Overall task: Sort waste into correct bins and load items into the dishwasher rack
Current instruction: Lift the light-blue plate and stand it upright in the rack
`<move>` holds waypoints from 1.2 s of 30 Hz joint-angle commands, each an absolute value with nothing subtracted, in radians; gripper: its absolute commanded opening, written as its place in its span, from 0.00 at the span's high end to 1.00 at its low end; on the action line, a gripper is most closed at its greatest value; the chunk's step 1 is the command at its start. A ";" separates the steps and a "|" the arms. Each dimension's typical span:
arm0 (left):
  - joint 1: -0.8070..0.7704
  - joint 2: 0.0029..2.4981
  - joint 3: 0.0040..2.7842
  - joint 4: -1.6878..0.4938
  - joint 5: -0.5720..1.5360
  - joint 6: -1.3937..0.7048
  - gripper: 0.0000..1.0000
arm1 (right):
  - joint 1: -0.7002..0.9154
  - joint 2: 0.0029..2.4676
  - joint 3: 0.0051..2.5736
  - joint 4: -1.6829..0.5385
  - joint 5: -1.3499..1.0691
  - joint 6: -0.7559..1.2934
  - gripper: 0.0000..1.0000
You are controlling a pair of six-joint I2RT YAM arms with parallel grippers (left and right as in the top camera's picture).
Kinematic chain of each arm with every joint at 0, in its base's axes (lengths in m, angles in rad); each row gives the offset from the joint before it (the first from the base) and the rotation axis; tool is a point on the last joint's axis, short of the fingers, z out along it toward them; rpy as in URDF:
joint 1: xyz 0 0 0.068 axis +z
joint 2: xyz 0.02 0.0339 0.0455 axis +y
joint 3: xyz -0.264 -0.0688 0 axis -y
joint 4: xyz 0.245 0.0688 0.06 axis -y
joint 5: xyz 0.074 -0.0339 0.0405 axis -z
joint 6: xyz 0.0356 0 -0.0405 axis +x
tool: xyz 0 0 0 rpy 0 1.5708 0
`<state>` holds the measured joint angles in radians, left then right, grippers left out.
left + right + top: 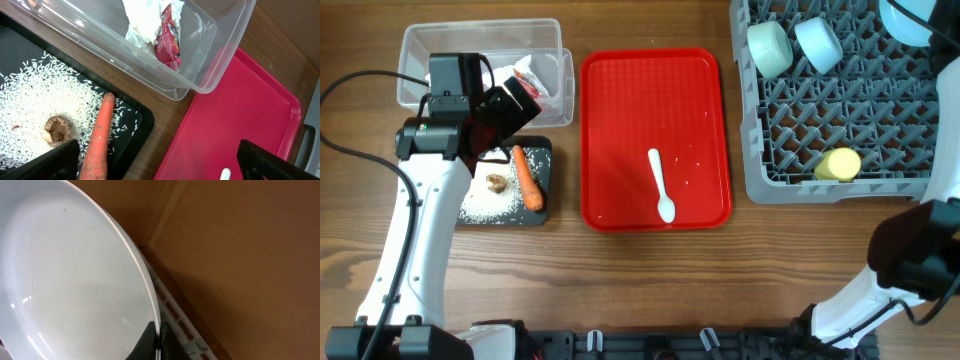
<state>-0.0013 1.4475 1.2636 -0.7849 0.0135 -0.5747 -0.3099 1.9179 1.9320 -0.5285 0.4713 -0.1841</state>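
Observation:
My left gripper [510,108] [160,167] is open and empty, hovering over the gap between the clear tub [420,45] [210,75] and the black tray [542,212] [142,120]. The tub holds crumpled white paper with a red wrapper [528,80] [167,35]. The black tray holds rice grains [485,205] [30,105], an orange carrot piece [527,178] [97,135] and a brown scrap [498,183] [57,130]. My right gripper [159,340] is shut on the rim of the pale-blue plate [75,280] [905,18] at the far right corner of the grey rack [860,110] [175,320].
A white spoon [661,185] lies on the flat red serving tray [620,120] [240,110] in the middle. In the rack are a mint-green bowl [770,48], a pale-blue bowl [818,42] and a yellow cup [839,164]. The right arm [920,255] runs along the table's right edge.

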 commanded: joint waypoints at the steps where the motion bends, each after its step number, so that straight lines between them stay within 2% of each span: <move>1: 0.003 1.453 1.272 -0.783 0.018 -0.584 0.00 | -0.304 1.988 1.924 -0.488 0.459 -0.332 0.96; 14: 0.003 1.453 1.272 -0.783 0.018 -0.584 0.00 | -0.277 2.071 1.924 -0.352 0.523 -0.628 0.96; 21: 0.003 1.453 1.272 -0.783 0.018 -0.584 0.00 | -0.216 2.071 1.924 -0.381 0.533 -0.628 0.95; 29: 0.003 1.453 1.272 -0.783 0.018 -0.584 0.00 | -0.171 2.072 1.924 -0.349 0.787 -0.625 0.96; 36: 0.003 1.453 1.272 -0.783 0.018 -0.584 0.00 | -0.173 2.072 1.924 -0.386 0.812 -0.555 0.96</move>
<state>-0.0013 1.4475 1.2636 -0.7849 0.0135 -0.5751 -0.1699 2.0594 1.9247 -0.3649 0.7551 -0.6186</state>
